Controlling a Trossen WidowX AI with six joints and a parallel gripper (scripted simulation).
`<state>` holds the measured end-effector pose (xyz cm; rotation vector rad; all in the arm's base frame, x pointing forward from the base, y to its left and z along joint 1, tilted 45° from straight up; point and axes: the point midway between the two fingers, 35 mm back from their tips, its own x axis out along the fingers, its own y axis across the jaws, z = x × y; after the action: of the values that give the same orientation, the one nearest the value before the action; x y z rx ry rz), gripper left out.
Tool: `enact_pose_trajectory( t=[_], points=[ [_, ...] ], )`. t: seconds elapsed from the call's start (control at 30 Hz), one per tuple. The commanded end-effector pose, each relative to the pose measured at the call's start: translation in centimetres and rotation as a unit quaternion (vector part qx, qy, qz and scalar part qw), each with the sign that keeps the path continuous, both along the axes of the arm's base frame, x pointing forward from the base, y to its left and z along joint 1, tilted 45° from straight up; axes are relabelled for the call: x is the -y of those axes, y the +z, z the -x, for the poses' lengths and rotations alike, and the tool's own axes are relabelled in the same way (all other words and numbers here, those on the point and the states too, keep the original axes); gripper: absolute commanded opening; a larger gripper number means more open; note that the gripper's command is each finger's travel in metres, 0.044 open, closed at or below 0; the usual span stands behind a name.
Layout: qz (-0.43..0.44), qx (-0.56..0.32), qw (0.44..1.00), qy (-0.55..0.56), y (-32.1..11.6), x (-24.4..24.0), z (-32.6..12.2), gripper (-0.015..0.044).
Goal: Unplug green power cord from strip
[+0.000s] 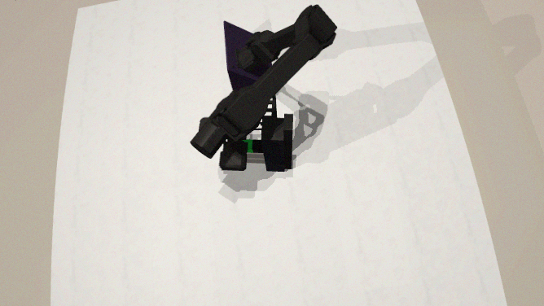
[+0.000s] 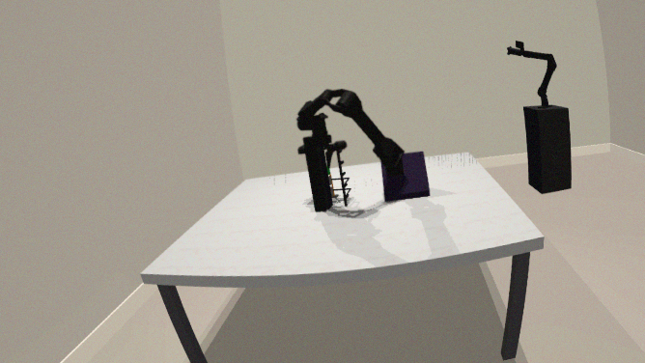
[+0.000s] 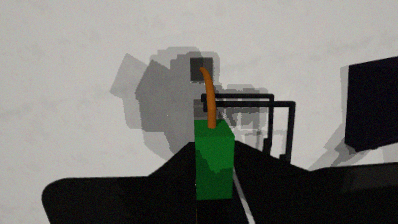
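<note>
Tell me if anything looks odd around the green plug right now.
Nothing looks damaged or spilled. The tool is shut on the green plug, with an orange cord curving up from it. The tall black power strip stands upright on the table.

White table (image 2: 299, 251) on dark legs, beige walls (image 2: 106, 97), beige floor (image 2: 589, 270).

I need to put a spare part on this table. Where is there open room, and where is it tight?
Open: the white table top toward its near edge, and both side strips. Tight: mid-table, where the fingers grip the green plug beside the black upright strip, wire rack and purple block.
</note>
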<state>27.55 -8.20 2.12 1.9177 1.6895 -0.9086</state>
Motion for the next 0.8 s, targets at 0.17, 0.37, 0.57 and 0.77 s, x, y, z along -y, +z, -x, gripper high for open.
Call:
enact_pose_trajectory(
  t=[0.17, 0.37, 0.57, 0.77],
  points=[
    [0.001, 0.000, 1.000, 0.000, -0.5, 0.6, 0.1, 0.0000],
    [0.001, 0.000, 1.000, 0.000, -1.1, 1.3, 0.2, 0.0000],
    [0.001, 0.000, 1.000, -0.001, -1.7, 2.0, 0.3, 0.0000],
    [0.002, 0.000, 1.000, -0.001, -2.3, 2.8, 0.6, 0.0000]
  ],
)
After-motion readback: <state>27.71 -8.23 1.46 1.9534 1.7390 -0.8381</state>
